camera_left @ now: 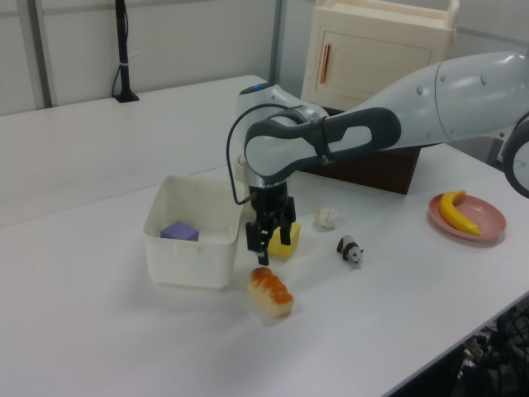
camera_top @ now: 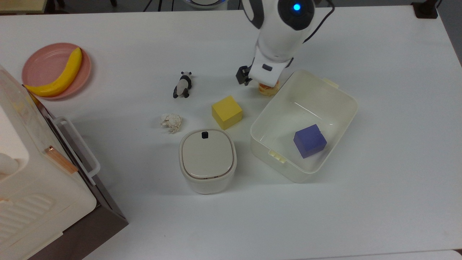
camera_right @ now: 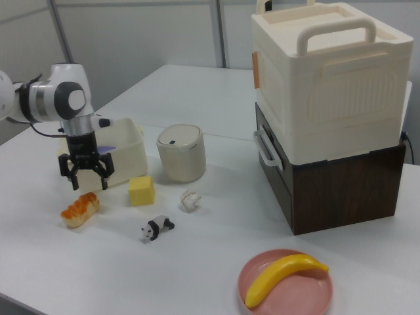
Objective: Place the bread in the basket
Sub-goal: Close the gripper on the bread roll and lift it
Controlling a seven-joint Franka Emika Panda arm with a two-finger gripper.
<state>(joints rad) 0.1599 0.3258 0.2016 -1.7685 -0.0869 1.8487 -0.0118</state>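
gripper (camera_right: 86, 176): spread wide, hovering just above the bread (camera_right: 80, 209)
bread: on table, just beside the basket (camera_top: 339, 119) wall

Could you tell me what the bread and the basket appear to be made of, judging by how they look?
The bread looks like a moulded toy, probably foam or soft plastic: its pale sides are uniform and the orange-brown bumps look painted on. The basket looks like smooth, glossy rigid plastic: cream-white walls with light reflections, rounded corners and moulded rim tabs. Neither can be confirmed by look alone.

Bread (camera_top: 268, 89) mostly hidden under arm, top view
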